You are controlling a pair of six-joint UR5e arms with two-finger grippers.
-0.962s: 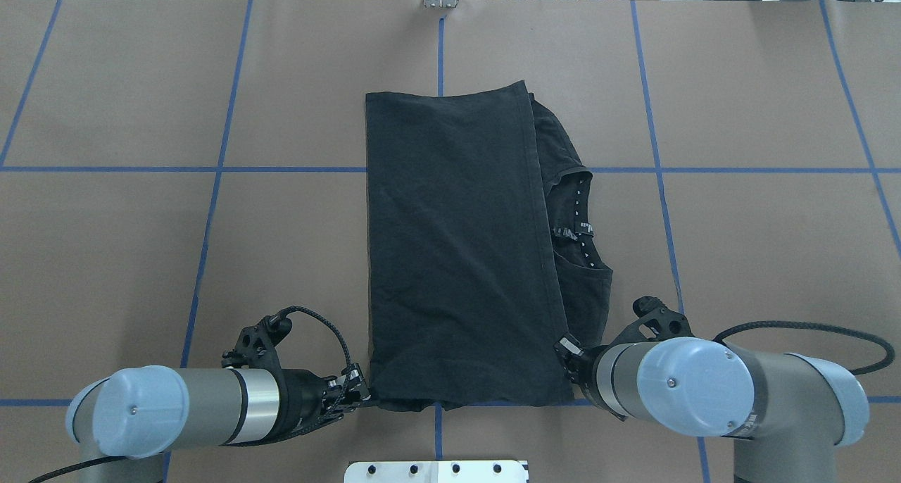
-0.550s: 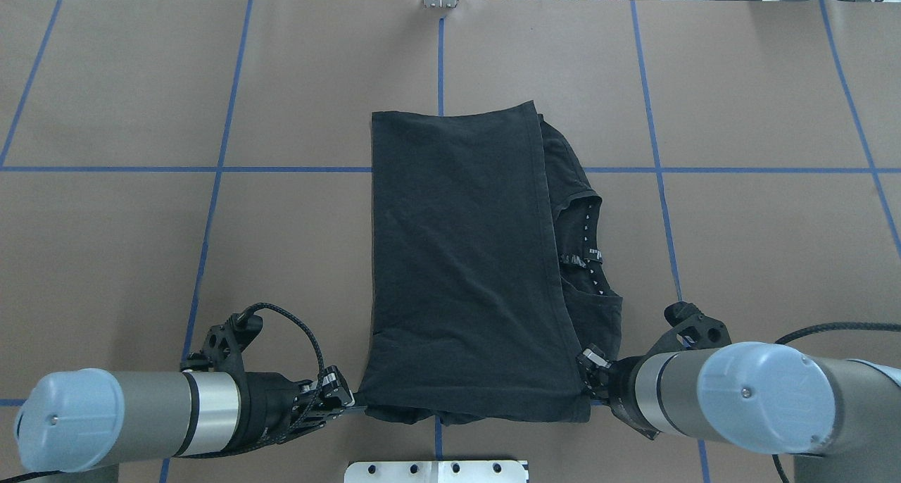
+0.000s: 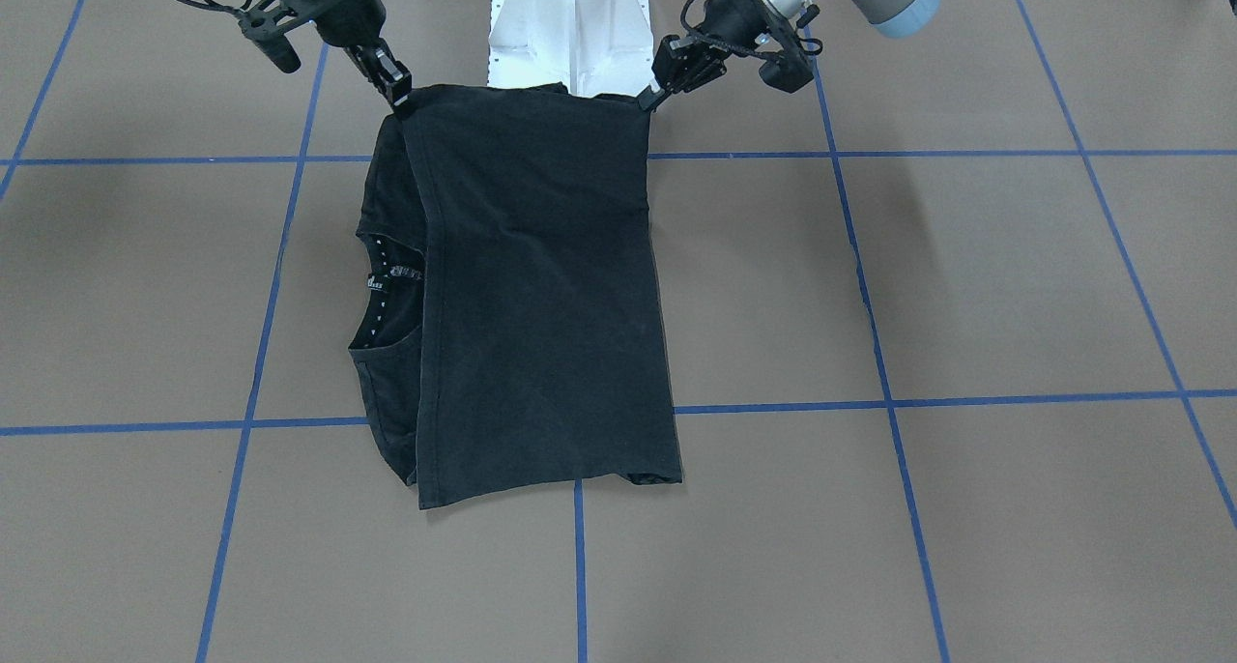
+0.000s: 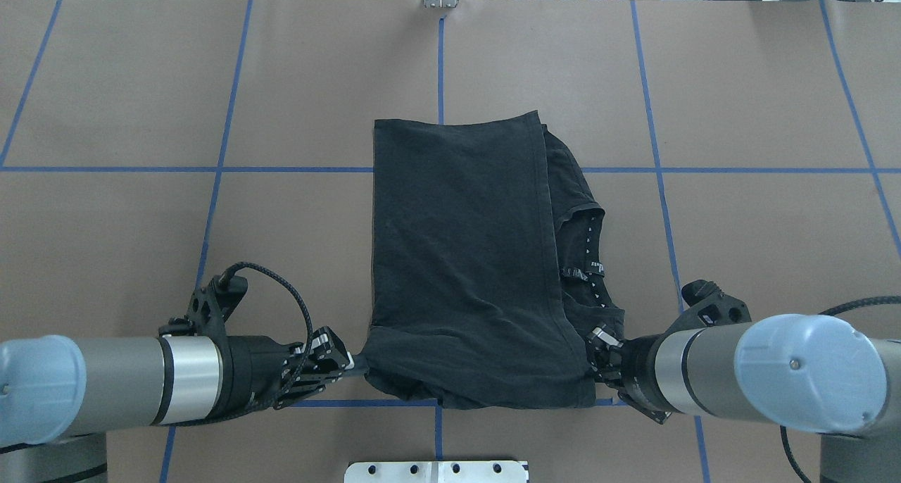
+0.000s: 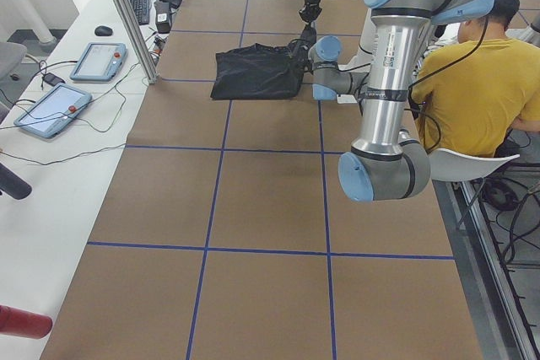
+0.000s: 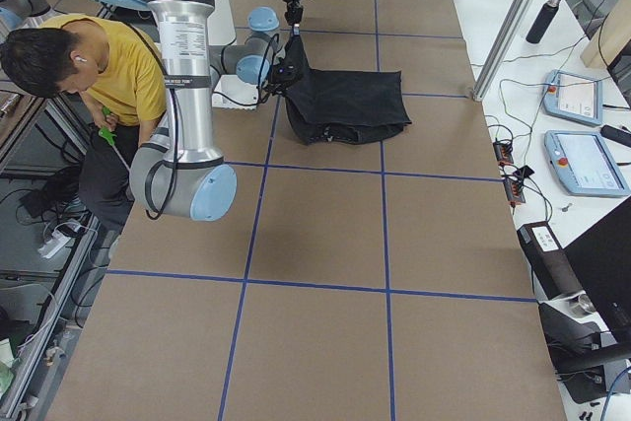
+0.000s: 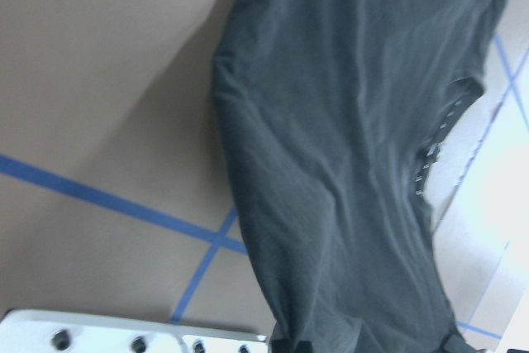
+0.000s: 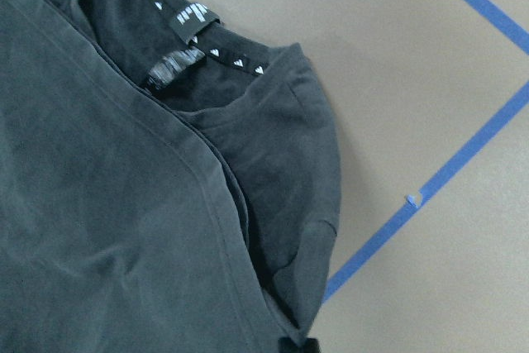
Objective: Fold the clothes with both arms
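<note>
We are pinching the two near corners of the black T-shirt (image 4: 464,258), which is lying half-folded at the centre of the overhead frame on the brown table (image 4: 141,82). The left gripper (image 4: 357,362) is clamping its lower-left corner and the right gripper (image 4: 593,356) its lower-right one, we judge to draw that edge taut for another fold. Both wrist views are cutting off the jaws at the bottom edge, and the fold is hiding the shirt's front.
</note>
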